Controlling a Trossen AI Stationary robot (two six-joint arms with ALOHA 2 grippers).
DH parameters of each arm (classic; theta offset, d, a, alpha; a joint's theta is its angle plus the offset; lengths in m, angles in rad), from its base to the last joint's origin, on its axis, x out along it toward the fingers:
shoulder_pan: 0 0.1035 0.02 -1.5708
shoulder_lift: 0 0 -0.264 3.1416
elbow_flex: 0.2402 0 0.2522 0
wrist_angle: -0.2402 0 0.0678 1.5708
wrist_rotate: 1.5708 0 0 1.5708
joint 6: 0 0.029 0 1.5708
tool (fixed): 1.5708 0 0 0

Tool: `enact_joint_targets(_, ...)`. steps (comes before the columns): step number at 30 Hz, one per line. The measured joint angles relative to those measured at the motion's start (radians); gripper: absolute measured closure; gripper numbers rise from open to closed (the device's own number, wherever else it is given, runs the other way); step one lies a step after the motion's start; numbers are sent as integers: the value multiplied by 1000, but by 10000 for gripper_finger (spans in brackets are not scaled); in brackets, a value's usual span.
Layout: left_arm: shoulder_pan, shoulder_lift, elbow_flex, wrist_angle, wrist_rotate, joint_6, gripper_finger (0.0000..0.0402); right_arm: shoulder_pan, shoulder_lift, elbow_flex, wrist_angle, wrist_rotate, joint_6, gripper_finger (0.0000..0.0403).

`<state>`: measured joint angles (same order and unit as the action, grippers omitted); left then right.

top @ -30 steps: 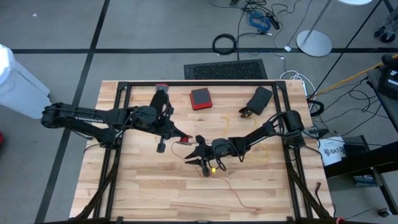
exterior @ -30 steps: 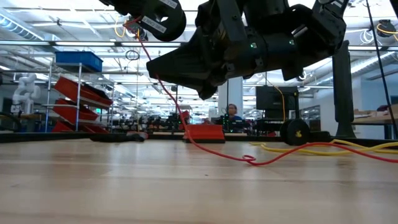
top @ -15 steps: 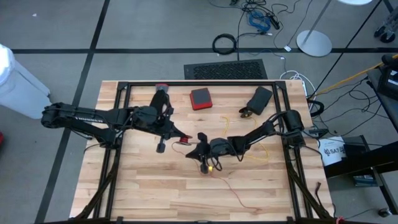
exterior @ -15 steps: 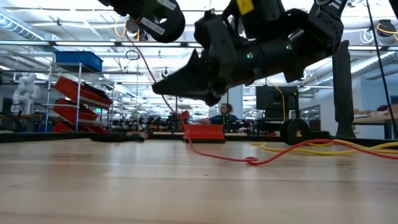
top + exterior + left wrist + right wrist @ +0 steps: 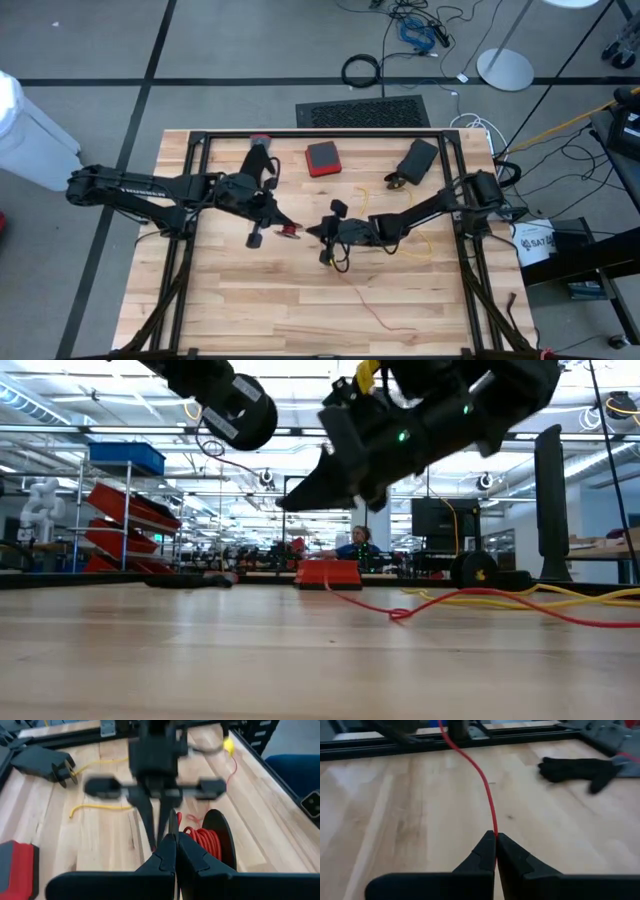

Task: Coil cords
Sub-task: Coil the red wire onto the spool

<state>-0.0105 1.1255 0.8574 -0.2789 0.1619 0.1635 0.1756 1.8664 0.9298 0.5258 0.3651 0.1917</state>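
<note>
Right gripper (image 5: 495, 836) is clenched on a thin red cord (image 5: 479, 770), its 2 dark fingers pressed together around the strand above the middle of the wooden table (image 5: 240, 300). In the right wrist view the cord runs from the fingertips away across the boards toward a dark blurred shape at the frame's edge, where its far end cannot be made out. A black glove (image 5: 580, 769) lies flat on the wood off to one side.

Left gripper (image 5: 173, 837) is also pinched closed, and it sits at a small black spool (image 5: 215, 832) wound with red cord; the strand itself is hidden between the fingers, so whether it grips the cord or the spool's rim cannot be told. Facing it in that view is the right gripper, blurred, its fingers drawn to a point.

From above, the 2 grippers meet near the table's centre, the left (image 5: 283, 226) just beside the right (image 5: 326, 232). The red cord trails from them toward the near right part of the table (image 5: 375, 308). A yellow cord (image 5: 425, 240) lies partly under the right arm, most of its length in view. A red box (image 5: 322, 158) and a black device (image 5: 412, 162) rest at the far side.

At table height the red cord (image 5: 470, 600) loops along the surface beside yellow cord (image 5: 560, 596), both arms cut off by the frame's top.
</note>
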Motion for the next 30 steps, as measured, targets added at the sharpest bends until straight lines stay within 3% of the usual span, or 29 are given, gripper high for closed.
enact_joint_targets(4, 0, 0, 0, -37, -4, 6, 401, 0, -67, 0, -82, 33, -9, 403)
enact_joint_targets(10, 1, 0, 0, -79, -103, 41, 401, 14, -125, 0, -118, 34, -16, 403)
enact_joint_targets(19, -1, 90, 0, -75, -188, 64, 401, 18, -146, 0, -79, 49, -20, 403)
enact_joint_targets(25, -3, 232, 0, 74, -427, 85, 401, 18, -147, 0, -65, 50, -8, 403)
enact_joint_targets(30, -4, 291, 0, 285, -494, 95, 401, 18, -147, 0, -65, 83, 3, 403)
